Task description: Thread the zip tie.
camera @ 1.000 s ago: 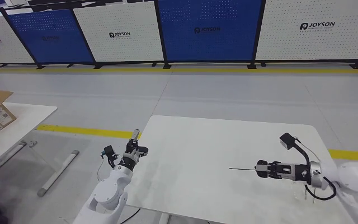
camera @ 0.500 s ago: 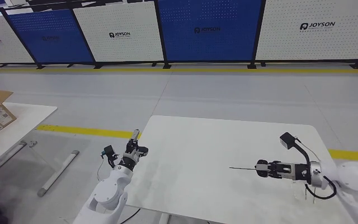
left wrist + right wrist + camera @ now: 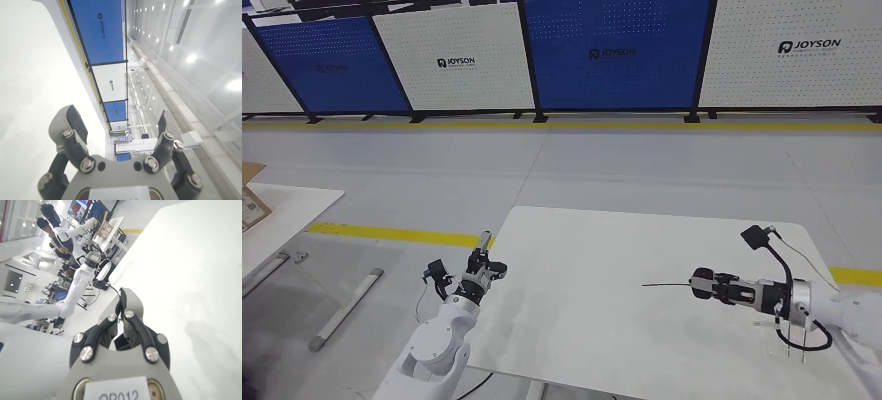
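Over the table (image 3: 592,250), right gripper (image 3: 694,283) pinches a black zip tie (image 3: 667,285) by one end — light, whippy, probably slick; left gripper (image 3: 117,121), spread empty, should take the free tip.

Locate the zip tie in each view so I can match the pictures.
Top view: the zip tie is a thin black line over the right half of the table, sticking out of the shut right gripper toward the middle.
Left wrist view: the open left gripper faces the wall panels, turned away from the zip tie.
Right wrist view: a short black strand pokes out past the gripper's fingertips.
Shared landmark: the white table.
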